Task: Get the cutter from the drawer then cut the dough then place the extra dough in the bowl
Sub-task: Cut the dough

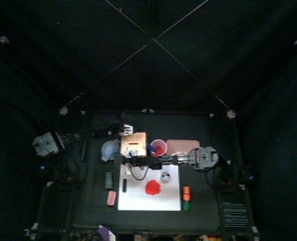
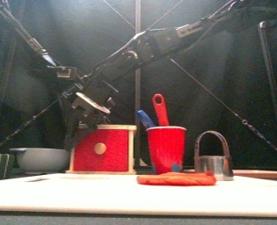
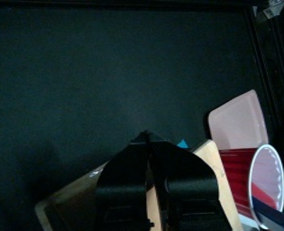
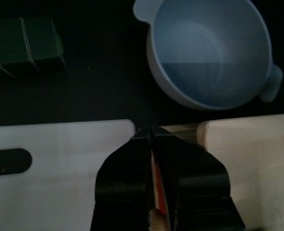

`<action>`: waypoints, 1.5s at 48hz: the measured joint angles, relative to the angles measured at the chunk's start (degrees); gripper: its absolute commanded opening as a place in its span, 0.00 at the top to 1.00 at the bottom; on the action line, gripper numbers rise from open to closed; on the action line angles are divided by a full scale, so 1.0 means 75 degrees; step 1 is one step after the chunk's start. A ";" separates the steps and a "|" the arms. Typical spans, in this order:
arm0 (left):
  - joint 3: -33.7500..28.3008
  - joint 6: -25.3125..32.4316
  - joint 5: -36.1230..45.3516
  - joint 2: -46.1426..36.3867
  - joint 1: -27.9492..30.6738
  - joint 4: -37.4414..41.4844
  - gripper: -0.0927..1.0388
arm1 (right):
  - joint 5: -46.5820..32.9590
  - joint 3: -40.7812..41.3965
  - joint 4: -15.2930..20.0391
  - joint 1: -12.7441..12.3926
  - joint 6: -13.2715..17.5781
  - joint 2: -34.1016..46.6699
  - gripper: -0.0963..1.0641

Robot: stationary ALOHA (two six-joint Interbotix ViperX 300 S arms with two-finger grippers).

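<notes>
The cutter (image 2: 214,156) stands on the white board (image 2: 58,189) just beside the flat red dough (image 2: 176,179). Over by the wooden box (image 2: 103,148), the left gripper (image 3: 148,140) and right gripper (image 4: 151,135) are both pinched closed. The bowl (image 4: 210,45) sits left of the box.

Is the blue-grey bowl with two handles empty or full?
Empty. The blue-grey bowl shows only its bare inside in the right wrist view.

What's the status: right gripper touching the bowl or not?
Apart. Front view: the right gripper hangs above the wooden box, while the bowl sits lower left, with a clear dark gap between them.
</notes>
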 measured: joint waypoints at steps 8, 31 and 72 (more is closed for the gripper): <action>-0.0012 0.0012 -0.0410 -0.0082 -0.0023 0.0539 0.61 | -0.0012 -0.0211 -0.0059 0.0047 -0.0047 0.0000 0.53; 0.0152 0.0035 -0.0832 -0.1348 -0.0059 0.1441 0.61 | 0.0457 -0.0328 -0.0293 0.0832 -0.0082 -0.0656 0.53; 0.2895 0.0023 -0.2977 -0.4184 -0.3551 0.4219 0.61 | -0.1570 0.5988 -0.1395 0.1805 0.3152 -0.5766 0.53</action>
